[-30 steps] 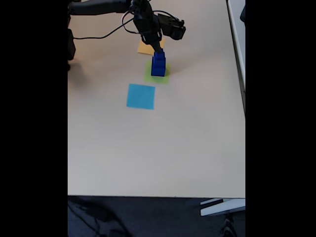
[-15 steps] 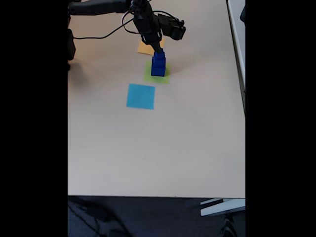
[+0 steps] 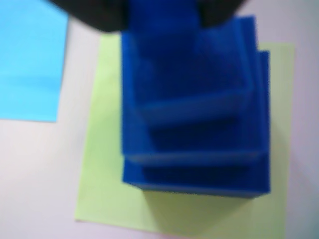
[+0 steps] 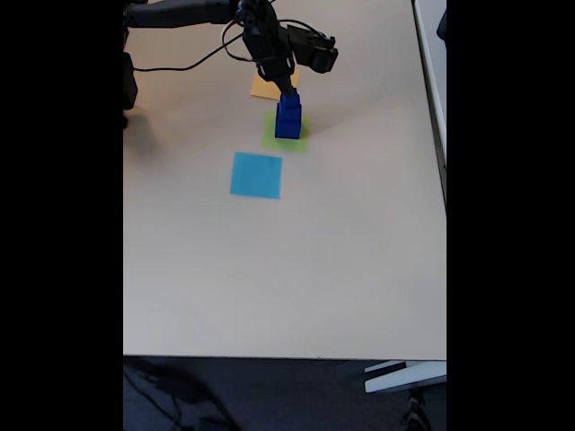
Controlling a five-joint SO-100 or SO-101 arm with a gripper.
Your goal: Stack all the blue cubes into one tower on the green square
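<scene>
A: Which way does the stack run?

B: We see the blue cubes (image 4: 288, 118) piled into 1 tower that stands upright, its long axis vertical, on the green square (image 4: 272, 136) near the far end of the table (image 4: 296, 269). In the wrist view the blue cubes (image 3: 194, 114) step inward tier by tier, with at least 3 ledges we can count; the upper part is blurred. Their edges run roughly parallel to the sides of the green square (image 3: 109, 194), and the widest cube sits toward that patch's right side in this view.

A: And the gripper?

B: The gripper (image 4: 289, 89) sits right at the tower's top. In the wrist view 2 dark fingers (image 3: 94, 12) flank the uppermost cube, and they grip it.

A: Anything different from half a second ago?

B: We find nothing changed: tower, arm and patches lie where they did.

A: Materials?

B: The cubes look matte and solid, dark blue. The green patch is flat, thin and pale lime. The light blue square (image 4: 256, 175) is equally flat, near the green one but apart from it. An orange-yellow square (image 4: 263, 87) peeks out behind the arm. The table is smooth beige.
</scene>
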